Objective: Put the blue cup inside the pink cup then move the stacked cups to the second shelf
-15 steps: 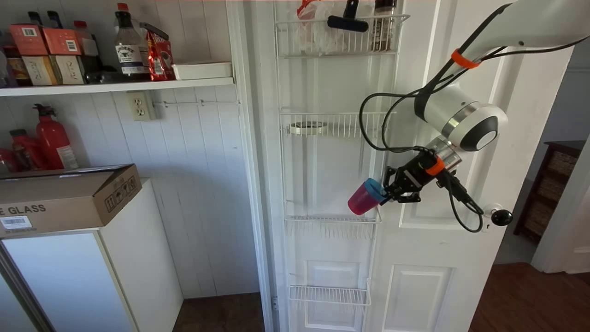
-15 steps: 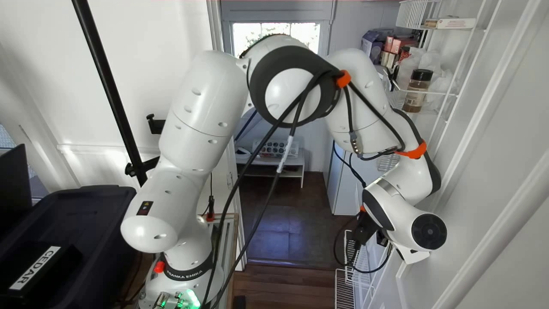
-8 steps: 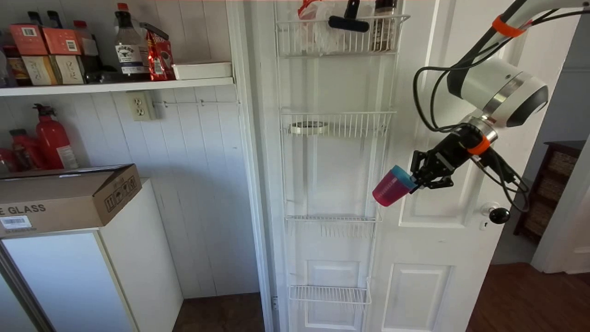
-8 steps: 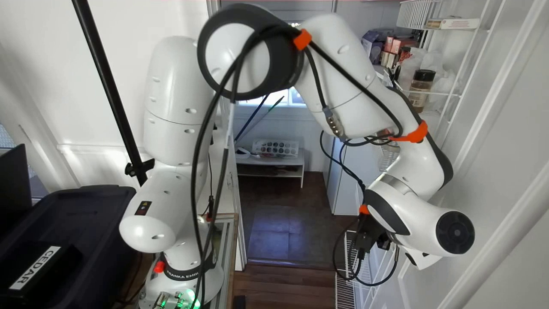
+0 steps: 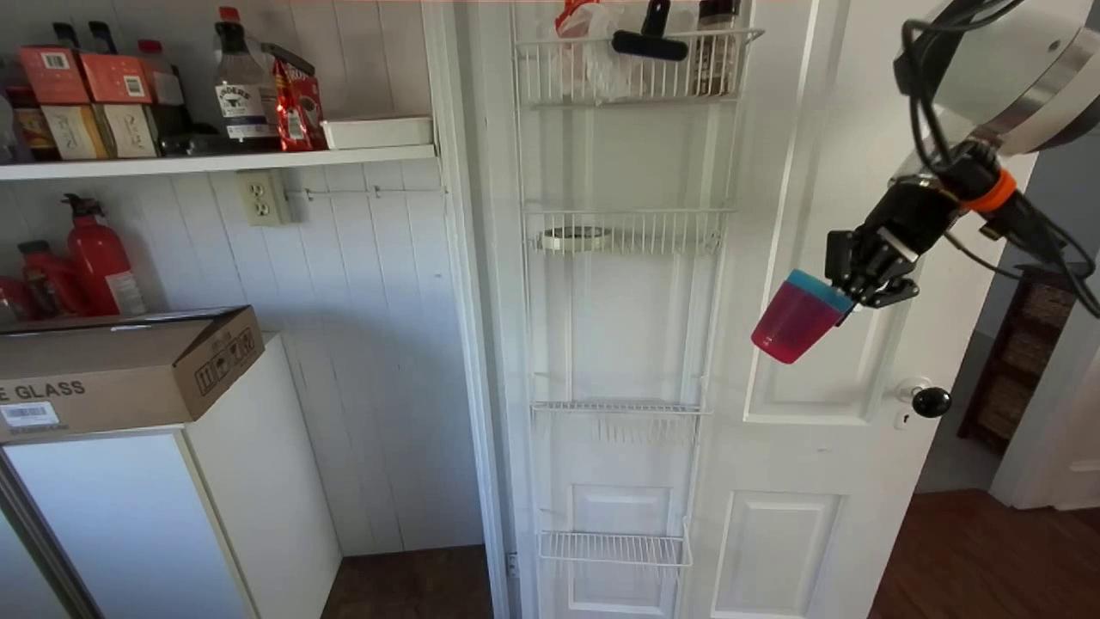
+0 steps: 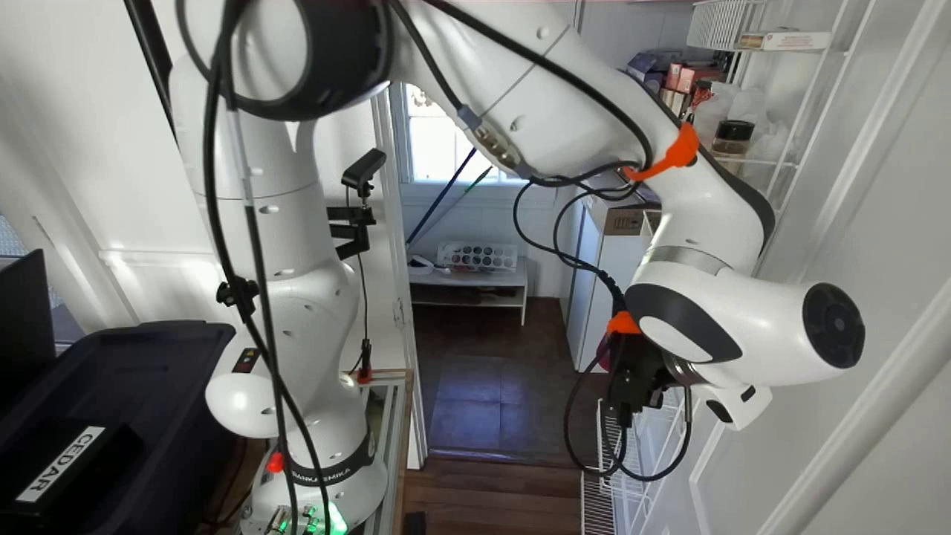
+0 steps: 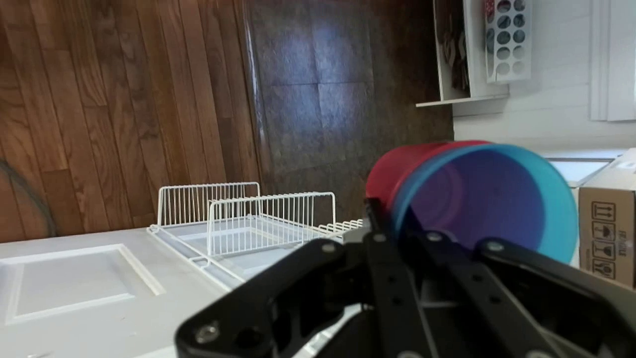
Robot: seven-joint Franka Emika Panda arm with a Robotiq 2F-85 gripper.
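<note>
Narrowly parted, the gripper (image 7: 393, 218) pinches the walls of the blue cup (image 7: 502, 199) and surrounding pink cup (image 7: 393, 171).

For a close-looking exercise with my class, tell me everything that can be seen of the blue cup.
The blue cup is a smooth turquoise tumbler, apparently plastic, with a round open mouth and an inside looking purplish deeper down. Nested in the pink cup, it shows only a band near its rim outside. It hangs tilted in mid-air, mouth towards the gripper, which pinches its wall, apparently together with the pink cup's.
</note>
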